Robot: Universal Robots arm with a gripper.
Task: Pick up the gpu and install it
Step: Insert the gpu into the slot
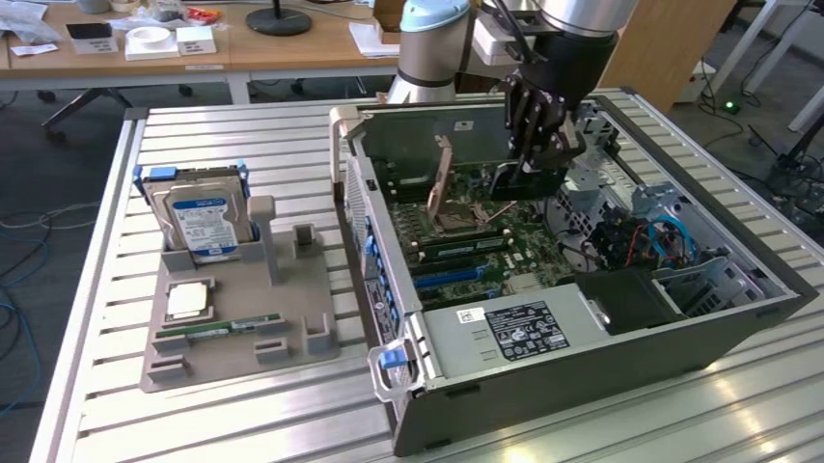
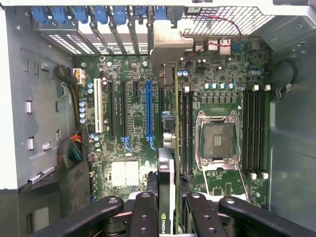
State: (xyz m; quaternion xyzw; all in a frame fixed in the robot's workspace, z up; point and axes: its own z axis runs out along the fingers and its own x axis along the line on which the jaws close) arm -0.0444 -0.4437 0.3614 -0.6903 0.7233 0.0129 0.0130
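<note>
Gpu (image 2: pixel 167 170): thin dark card, edge-on, silvery bracket.

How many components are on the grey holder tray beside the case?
3: a hard drive standing upright at the far end, a square silvery chip in the middle, and a green RAM stick towards the near edge. Anything behind the drive could be hidden.

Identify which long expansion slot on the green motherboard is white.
The white plastic slot at the row's end, beside the multicoloured cable bundle. The others are black slots and one blue slot.
</note>
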